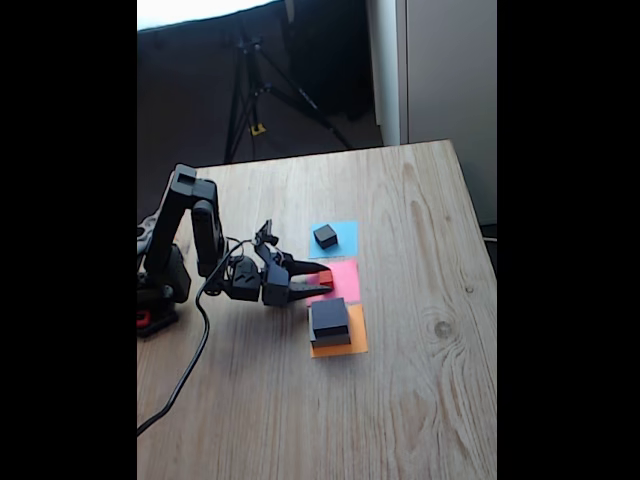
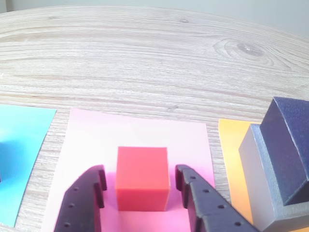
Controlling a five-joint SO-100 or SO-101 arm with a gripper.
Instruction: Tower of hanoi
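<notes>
On the wooden worktop (image 1: 420,400) three paper squares lie in a row: a blue paper (image 1: 345,238), a pink paper (image 1: 347,272) and an orange paper (image 1: 356,342). The tiny red cube (image 2: 142,179) sits on the pink paper (image 2: 140,133), and in the wrist view the two dark fingers (image 2: 84,203) stand one on each side of it, open a little wider than the cube, with a thin gap on both sides, so they are not pressing it. The gripper (image 1: 322,287) reaches low over the pink paper from the left in the fixed view. The small black cube (image 1: 325,236) rests alone on the blue paper. On the orange paper the medium black block (image 1: 329,316) lies on top of the large flat grey block (image 1: 331,339); in the wrist view this stack (image 2: 277,164) is at the right, just beside the fingers.
</notes>
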